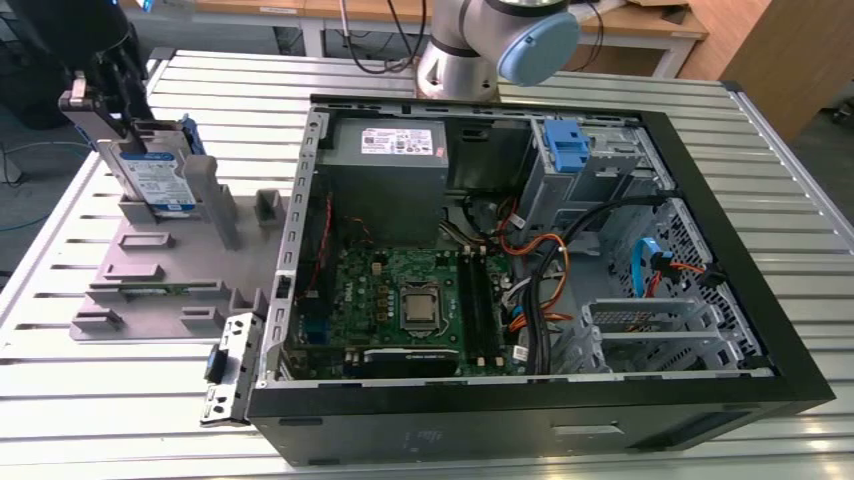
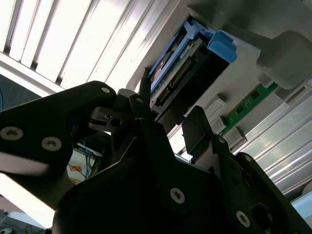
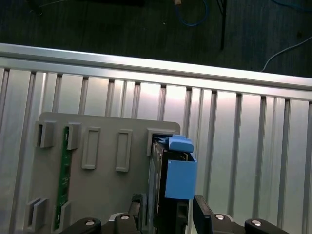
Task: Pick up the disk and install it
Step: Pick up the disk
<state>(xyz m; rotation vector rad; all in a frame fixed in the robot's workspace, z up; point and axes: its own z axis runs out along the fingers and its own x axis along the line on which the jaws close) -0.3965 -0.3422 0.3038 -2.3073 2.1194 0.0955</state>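
Note:
The disk [image 1: 156, 180] stands on edge in a slot of the grey fixture plate [image 1: 160, 262] at the exterior view's left, its blue-and-white label facing the camera. My gripper [image 1: 118, 118] comes down on its upper end from above. In both wrist views a black finger stands on each side of the disk [image 3: 174, 178] with a gap still showing, so the gripper [image 3: 168, 210] is open around it. The second wrist view shows the disk's connector end and blue rail [image 2: 187, 61] just past the fingertips [image 2: 144, 91].
An open computer case [image 1: 747, 230] lies on the slatted metal table, with a grey power-supply box [image 1: 390, 150], a motherboard [image 1: 407, 300], loose cables and a blue drive-bay latch [image 1: 567, 145] inside. The fixture plate also holds a green memory stick [image 3: 62, 170] and several grey posts.

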